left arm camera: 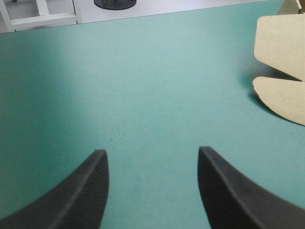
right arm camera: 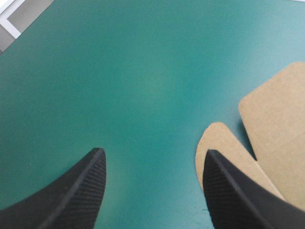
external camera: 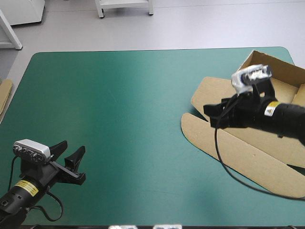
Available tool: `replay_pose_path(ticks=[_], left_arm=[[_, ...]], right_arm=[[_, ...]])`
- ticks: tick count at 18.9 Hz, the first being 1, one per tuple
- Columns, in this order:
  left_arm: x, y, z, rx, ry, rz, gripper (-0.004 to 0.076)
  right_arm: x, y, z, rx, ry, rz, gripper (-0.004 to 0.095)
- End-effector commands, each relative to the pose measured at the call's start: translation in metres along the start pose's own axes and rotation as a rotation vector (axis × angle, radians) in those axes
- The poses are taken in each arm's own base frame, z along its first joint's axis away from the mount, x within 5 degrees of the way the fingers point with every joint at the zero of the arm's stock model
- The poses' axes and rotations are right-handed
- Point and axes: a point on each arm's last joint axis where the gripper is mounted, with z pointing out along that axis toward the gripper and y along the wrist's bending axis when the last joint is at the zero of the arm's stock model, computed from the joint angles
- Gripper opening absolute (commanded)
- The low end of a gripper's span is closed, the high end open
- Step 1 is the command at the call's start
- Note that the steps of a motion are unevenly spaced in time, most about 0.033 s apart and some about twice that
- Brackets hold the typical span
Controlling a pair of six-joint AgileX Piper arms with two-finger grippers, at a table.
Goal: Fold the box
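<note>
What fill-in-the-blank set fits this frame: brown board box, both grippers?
1. The cut sheet of brown board, the box, lies on the teal-green cover, toward its ___ edge.
2. The left gripper, two black fin-shaped fingers, is ___ above the bare cover.
3. The right gripper is also ___, over the box's flaps.
Missing: right; open; open.
</note>
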Motion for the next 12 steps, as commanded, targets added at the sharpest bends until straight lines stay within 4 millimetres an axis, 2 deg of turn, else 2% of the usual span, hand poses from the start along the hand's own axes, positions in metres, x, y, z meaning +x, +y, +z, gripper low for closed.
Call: replay_pose_path(ticks=[1, 2, 5, 7, 12], left_arm=[[-0.014, -0.001, -0.001, 0.009, -0.089, -0.004, 0.0402], [-0.014, -0.001, -0.001, 0.009, -0.089, -0.004, 0.0402], [-0.014, -0.001, -0.001, 0.009, -0.087, -0.004, 0.0402], [-0.014, -0.001, -0.001, 0.011, -0.082, -0.008, 0.0402], [-0.013, -0.001, -0.001, 0.011, -0.076, -0.008, 0.0402]], right_arm=[[0.027, 0.004, -0.002, -0.016, -0.094, -0.002, 0.0542], [0.054, -0.001, 0.007, -0.008, -0.078, 0.000, 0.0542], [0.101, -0.012, 0.020, 0.007, -0.144, -0.012, 0.0541], [0.111, -0.014, 0.020, 0.006, -0.208, 0.007, 0.0539], [0.110, -0.015, 0.019, 0.015, -0.233, -0.011, 0.0523]])
